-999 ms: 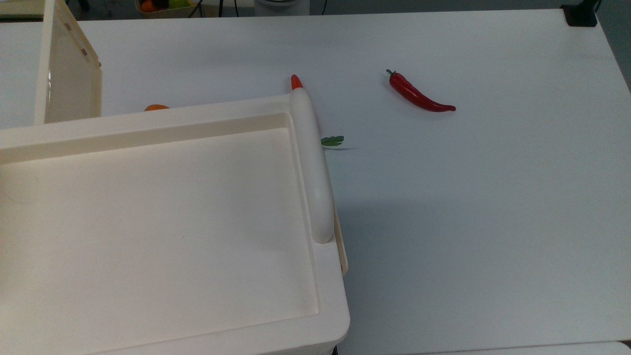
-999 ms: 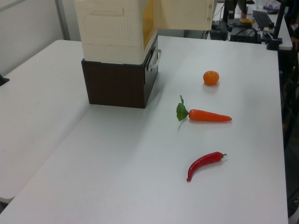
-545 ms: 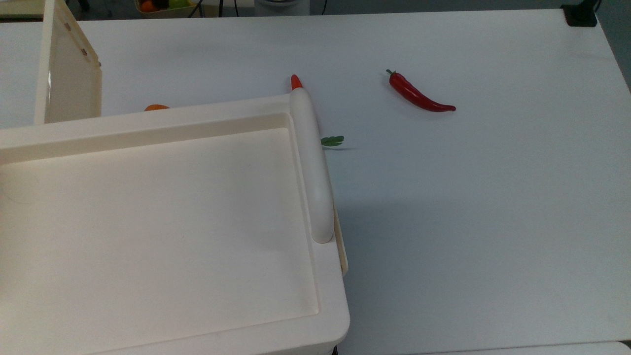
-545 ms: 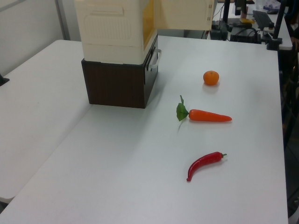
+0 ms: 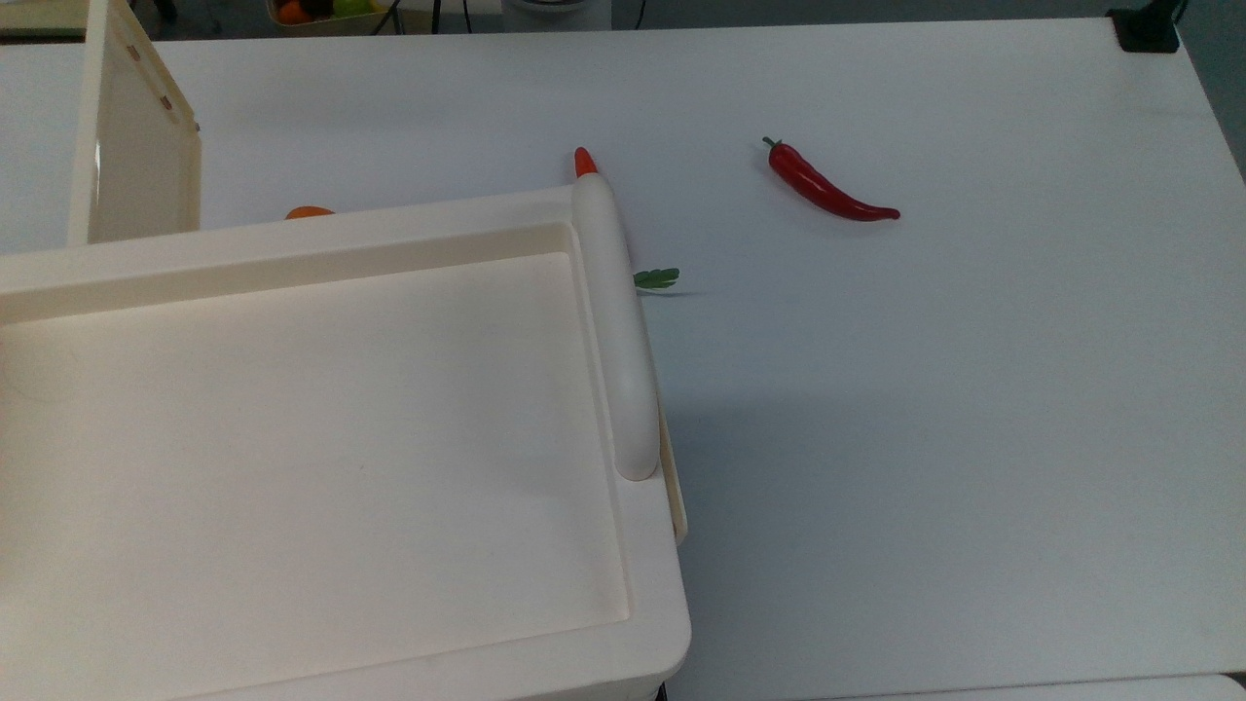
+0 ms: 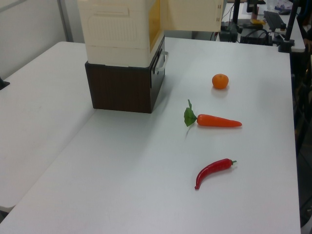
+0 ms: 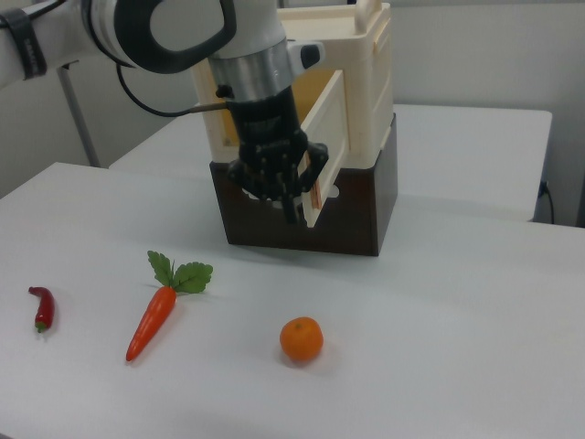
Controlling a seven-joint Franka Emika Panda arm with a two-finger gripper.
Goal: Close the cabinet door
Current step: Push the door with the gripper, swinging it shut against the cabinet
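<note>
Gripper hangs low in front of the cabinet, right at the free edge of the cabinet door; its fingers are pressed together. Door stands swung out from the cabinet front, ajar, seen edge-on in the top view. Cabinet sits on a dark brown base, toward one corner of the white tabletop. Bar handle runs along the cabinet's tray-like top. On the open tabletop, well apart: orange, carrot with green leaves, red chilli. Second white table beyond; cables and stands at the far edge in the left view.
</note>
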